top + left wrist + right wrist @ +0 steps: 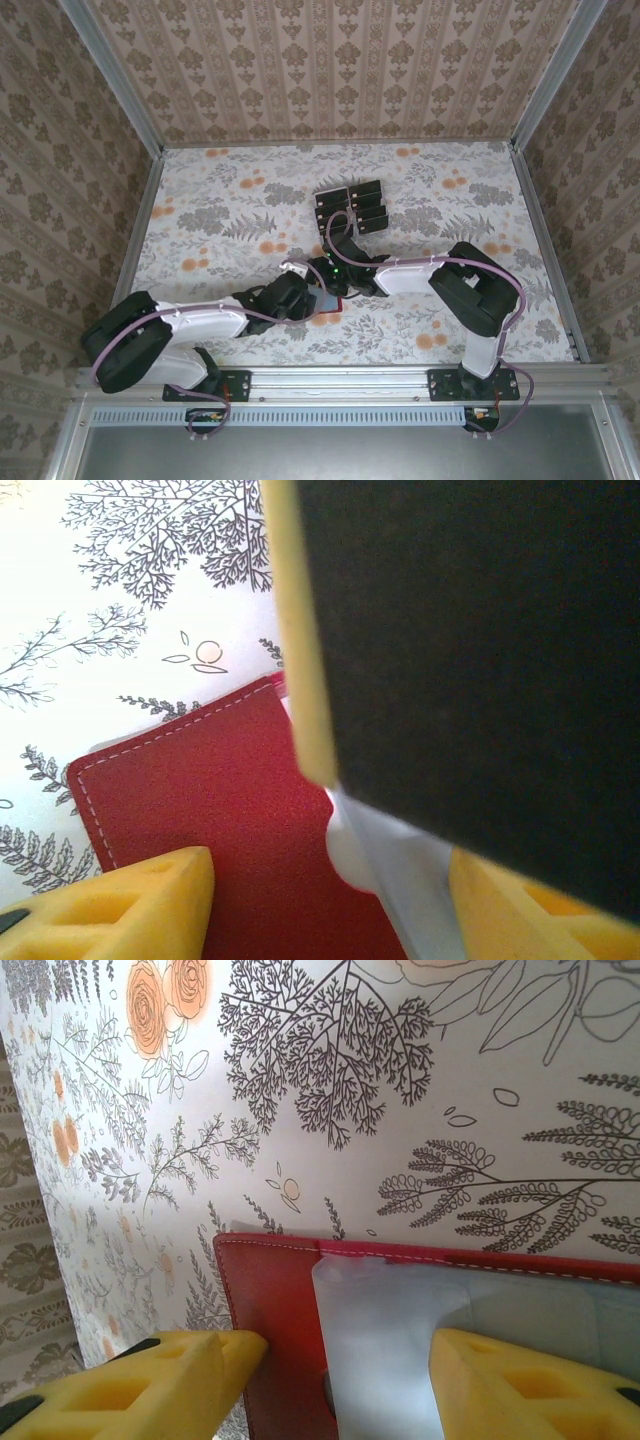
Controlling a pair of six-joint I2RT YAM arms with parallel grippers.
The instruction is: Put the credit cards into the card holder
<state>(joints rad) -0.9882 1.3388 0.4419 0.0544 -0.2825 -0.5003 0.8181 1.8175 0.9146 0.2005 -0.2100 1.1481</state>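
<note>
Floral-cloth table (230, 215): your left arm (195, 325) and right arm (430, 272) reach in low from the near corners and meet mid-table. Black credit cards (351, 207) sit clustered farther back, apart from the card holder (329, 304), which lies open under both wrists. From overhead you can't tell its long axis. The right wrist view has its stitched red edge running side to side, grey-blue pocket up. Left gripper (330, 905) and right gripper (350, 1370) are both spread, straddling the holder. The left wrist view has a dark, pale-edged slab (470, 660) close up; can't tell what.

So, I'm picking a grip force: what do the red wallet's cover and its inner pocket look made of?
The card holder looks like red leather or imitation: matte, fine grain, pale stitching along the edge. Its pocket is probably thin plastic: pale, semi-clear, smooth.
</note>
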